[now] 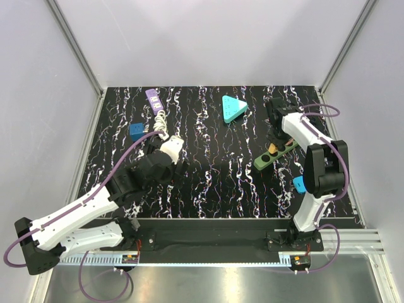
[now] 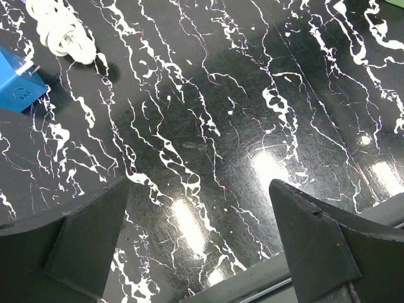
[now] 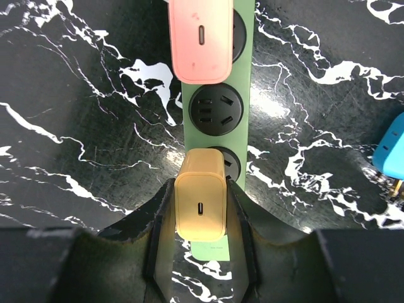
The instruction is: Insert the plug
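A green power strip [image 3: 247, 95] lies on the black marbled table; it also shows in the top view [image 1: 275, 156]. A pink plug [image 3: 201, 39] sits in its far socket and the socket next to it is bare. My right gripper [image 3: 201, 211] is shut on a yellow plug [image 3: 201, 203], held over the second socket from the near end; I cannot tell how deep it sits. In the top view the right gripper [image 1: 275, 135] is over the strip. My left gripper [image 2: 199, 233] is open and empty above bare table; in the top view it [image 1: 165, 165] is left of centre.
A blue plug [image 1: 136, 130] and a coiled white cable [image 1: 161, 121] with a purple block [image 1: 153, 98] lie at the back left. A teal triangular block [image 1: 232, 108] lies at the back centre. Another blue plug [image 1: 298, 184] lies by the right arm.
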Controlling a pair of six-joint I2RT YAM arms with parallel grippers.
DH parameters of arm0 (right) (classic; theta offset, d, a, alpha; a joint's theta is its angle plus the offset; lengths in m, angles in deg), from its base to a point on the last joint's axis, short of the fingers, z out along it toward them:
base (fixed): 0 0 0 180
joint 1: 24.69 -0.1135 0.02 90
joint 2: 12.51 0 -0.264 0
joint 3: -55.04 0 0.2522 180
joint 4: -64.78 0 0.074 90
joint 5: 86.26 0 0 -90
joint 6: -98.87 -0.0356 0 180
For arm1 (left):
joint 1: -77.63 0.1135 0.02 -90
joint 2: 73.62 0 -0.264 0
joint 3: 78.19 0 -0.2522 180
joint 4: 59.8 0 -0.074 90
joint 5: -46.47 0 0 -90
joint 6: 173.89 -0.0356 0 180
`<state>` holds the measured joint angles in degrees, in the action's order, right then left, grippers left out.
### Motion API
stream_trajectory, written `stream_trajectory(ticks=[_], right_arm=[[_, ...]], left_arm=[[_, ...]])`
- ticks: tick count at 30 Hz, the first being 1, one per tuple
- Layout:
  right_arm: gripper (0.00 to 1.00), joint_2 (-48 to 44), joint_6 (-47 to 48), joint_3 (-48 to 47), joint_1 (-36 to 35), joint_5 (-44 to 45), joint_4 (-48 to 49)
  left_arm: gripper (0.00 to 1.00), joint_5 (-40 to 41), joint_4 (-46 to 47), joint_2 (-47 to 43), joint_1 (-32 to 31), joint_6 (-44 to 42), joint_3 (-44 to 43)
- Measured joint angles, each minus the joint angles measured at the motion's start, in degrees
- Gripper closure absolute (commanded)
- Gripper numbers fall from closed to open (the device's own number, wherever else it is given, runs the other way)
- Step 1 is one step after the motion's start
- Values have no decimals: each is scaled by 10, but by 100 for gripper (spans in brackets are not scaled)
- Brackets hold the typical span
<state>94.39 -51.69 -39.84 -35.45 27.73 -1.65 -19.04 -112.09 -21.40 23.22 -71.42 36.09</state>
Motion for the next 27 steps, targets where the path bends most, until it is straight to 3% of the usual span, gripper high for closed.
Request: stream_trajectory(ticks=[27], right_arm=[[100,-39,-54,68,-24,49,61]], left_arm=[[1,-14,0,0,0,-3,0]])
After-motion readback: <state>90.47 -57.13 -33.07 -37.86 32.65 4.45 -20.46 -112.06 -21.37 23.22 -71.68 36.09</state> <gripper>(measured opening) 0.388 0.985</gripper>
